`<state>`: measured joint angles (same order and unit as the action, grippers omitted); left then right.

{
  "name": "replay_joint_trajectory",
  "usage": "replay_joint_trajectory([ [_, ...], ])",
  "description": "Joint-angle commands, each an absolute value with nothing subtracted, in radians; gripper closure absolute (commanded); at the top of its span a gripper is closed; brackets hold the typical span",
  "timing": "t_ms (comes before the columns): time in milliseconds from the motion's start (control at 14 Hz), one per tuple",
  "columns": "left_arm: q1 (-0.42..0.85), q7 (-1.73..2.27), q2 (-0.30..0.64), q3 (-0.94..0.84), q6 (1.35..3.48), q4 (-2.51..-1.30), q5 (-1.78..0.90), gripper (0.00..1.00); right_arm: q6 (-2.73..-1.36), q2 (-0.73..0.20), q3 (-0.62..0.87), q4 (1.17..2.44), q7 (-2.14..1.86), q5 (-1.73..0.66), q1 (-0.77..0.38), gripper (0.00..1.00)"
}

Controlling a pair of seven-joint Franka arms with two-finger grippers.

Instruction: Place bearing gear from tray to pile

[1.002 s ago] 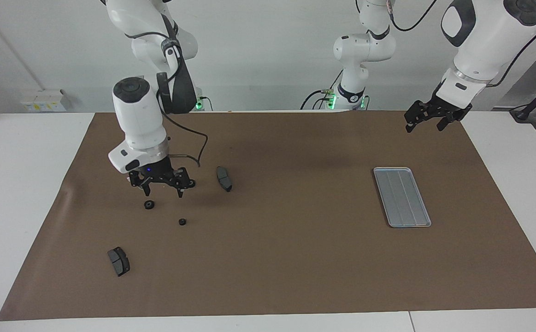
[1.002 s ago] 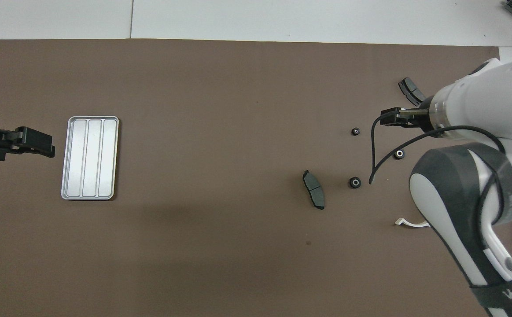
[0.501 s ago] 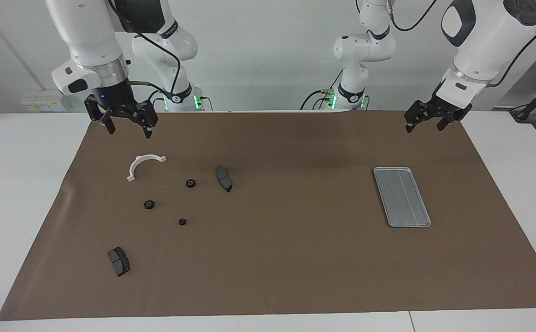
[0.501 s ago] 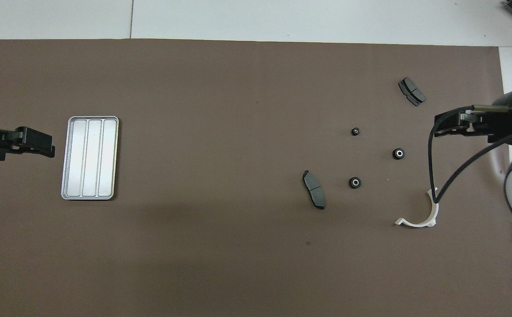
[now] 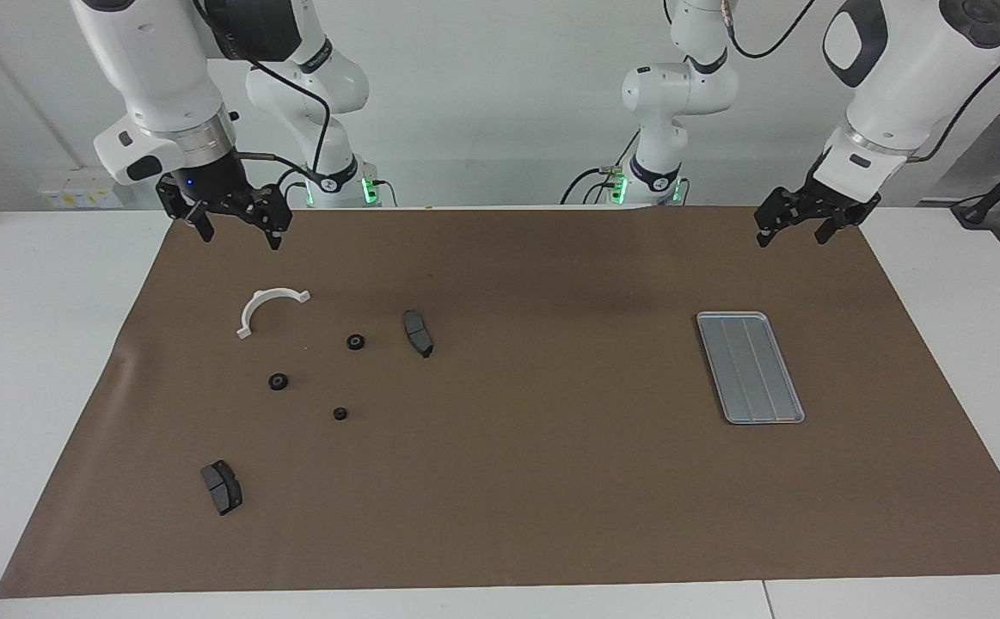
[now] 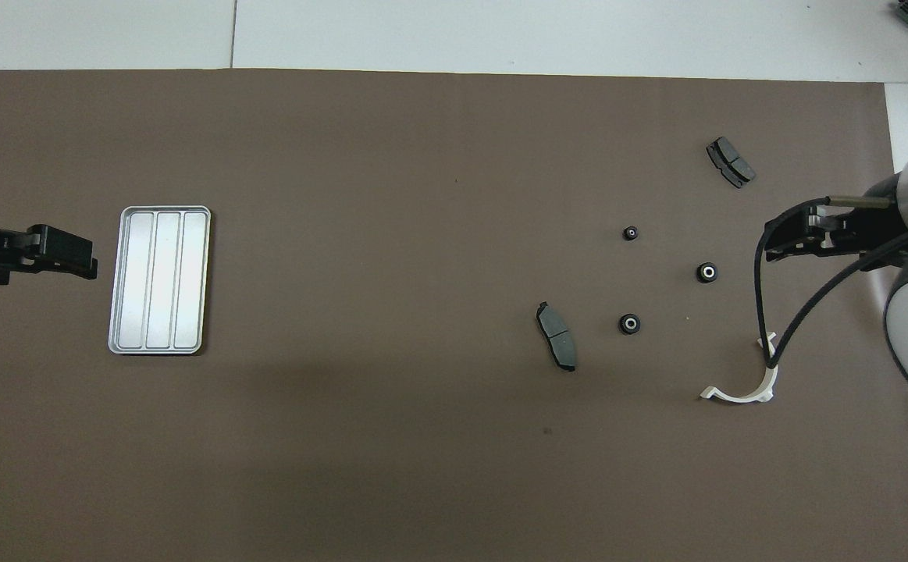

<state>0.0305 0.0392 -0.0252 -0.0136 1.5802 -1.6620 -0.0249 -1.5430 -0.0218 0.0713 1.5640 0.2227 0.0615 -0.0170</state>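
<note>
Both grippers hang in the air at the robots' end of the brown mat (image 5: 551, 481). The right gripper (image 5: 235, 225) is over the mat's edge, fingers spread wide and holding nothing. The left gripper (image 5: 794, 225) waits at the other end, and its fingers are spread wide and empty too. Next comes the white bracket (image 5: 266, 308), then one dark pad (image 5: 418, 333) with a small black gear (image 5: 356, 342) beside it. The tray (image 5: 751, 368) lies toward the left arm's end, with nothing in it. Farther out sit two more gears (image 5: 278, 382) (image 5: 340, 413), then the last dark pad (image 5: 221, 487)
</note>
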Motion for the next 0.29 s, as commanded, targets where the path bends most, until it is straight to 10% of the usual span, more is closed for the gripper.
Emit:
replay_joint_trajectory([
  [0, 0.020, 0.041, -0.054, -0.020, 1.582, -1.690, -0.020, 0.00, -1.563, -0.005, 0.077, 1.595, 0.206, 0.043, -0.011, 0.00],
  [215, 0.020, 0.041, -0.054, -0.020, 1.582, -1.690, -0.020, 0.00, -1.582, 0.002, 0.077, 1.612, 0.206, 0.041, -0.011, 0.00],
])
